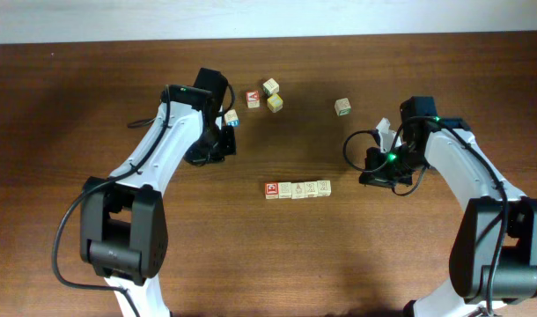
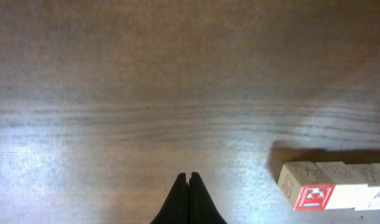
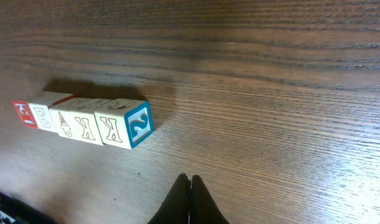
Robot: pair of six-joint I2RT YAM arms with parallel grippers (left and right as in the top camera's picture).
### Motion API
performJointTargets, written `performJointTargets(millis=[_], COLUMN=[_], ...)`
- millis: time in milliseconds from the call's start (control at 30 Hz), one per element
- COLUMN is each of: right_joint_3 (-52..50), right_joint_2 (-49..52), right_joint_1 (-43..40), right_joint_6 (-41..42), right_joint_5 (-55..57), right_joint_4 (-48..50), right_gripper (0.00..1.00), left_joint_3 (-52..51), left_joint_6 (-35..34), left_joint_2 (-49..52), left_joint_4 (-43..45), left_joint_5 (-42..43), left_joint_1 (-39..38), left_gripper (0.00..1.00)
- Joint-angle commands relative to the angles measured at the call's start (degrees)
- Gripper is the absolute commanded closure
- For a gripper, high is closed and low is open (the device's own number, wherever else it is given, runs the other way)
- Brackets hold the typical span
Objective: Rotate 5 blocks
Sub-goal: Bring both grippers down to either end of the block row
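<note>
The blocks [image 1: 297, 189] lie joined in one short row on the wood table, red-framed cube at the left end. My left gripper [image 1: 223, 145] sits up and left of the row, shut on nothing. In the left wrist view its gripper [image 2: 189, 176] points at bare wood, the blocks' [image 2: 333, 186] red-framed end lying to the right. My right gripper [image 1: 367, 165] is right of the row, shut and empty. In the right wrist view the gripper [image 3: 189, 177] is near the blocks [image 3: 84, 121], whose blue-framed end face is closest.
Loose single cubes lie at the back: a red-printed one [image 1: 253, 99], a pale one [image 1: 270, 86], a yellow-green one [image 1: 275, 103], one [image 1: 342, 106] further right, and one [image 1: 231, 117] beside the left arm. The table's far edge [image 1: 268, 37] runs along the top.
</note>
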Motion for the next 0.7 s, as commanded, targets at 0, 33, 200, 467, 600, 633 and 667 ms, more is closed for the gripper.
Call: performJointTargets(millis=[0,33,200,467,600,633,667], right_joint_3=[-0.20,-0.20,-0.24,-0.39,-0.42,-0.50,-0.50], right_joint_2=[0.13,0.13,0.13,0.24,0.31,0.31,0.31], right_joint_1=[0.24,0.24,0.24,1.16,2.71,3.30,3.69], right_joint_6=[-0.83,-0.83,-0.81,-0.57,1.18,2.36,3.06], right_joint_5=[-0.96,-0.96,-1.31,-2.71,-2.82,-2.67,-2.60], right_joint_4=[0.26,0.33,1.16,2.84,3.67,4.48,5.03], right_gripper=[0.96,0.96,0.96,0.96,0.96,0.96,0.96], left_joint_3=[-1.18,-2.19,-16.50,-30.69,-30.71,-30.71,-30.71], left_joint_6=[2.05,2.03,0.63,-13.60,-16.00,-16.11,-16.13], left_joint_2=[-5.73,-7.19,-17.20,-17.70,-15.87,-15.17,-14.21], left_joint_4=[1.05,1.62,13.62,27.17,27.34,27.63,27.80], left_joint_5=[0.76,1.20,8.00,15.34,15.34,15.37,15.32], left_joint_1=[-0.33,-0.33,-0.33,-0.48,-2.10,-2.73,-3.52], left_gripper=[1.00,1.00,1.00,1.00,1.00,1.00,1.00])
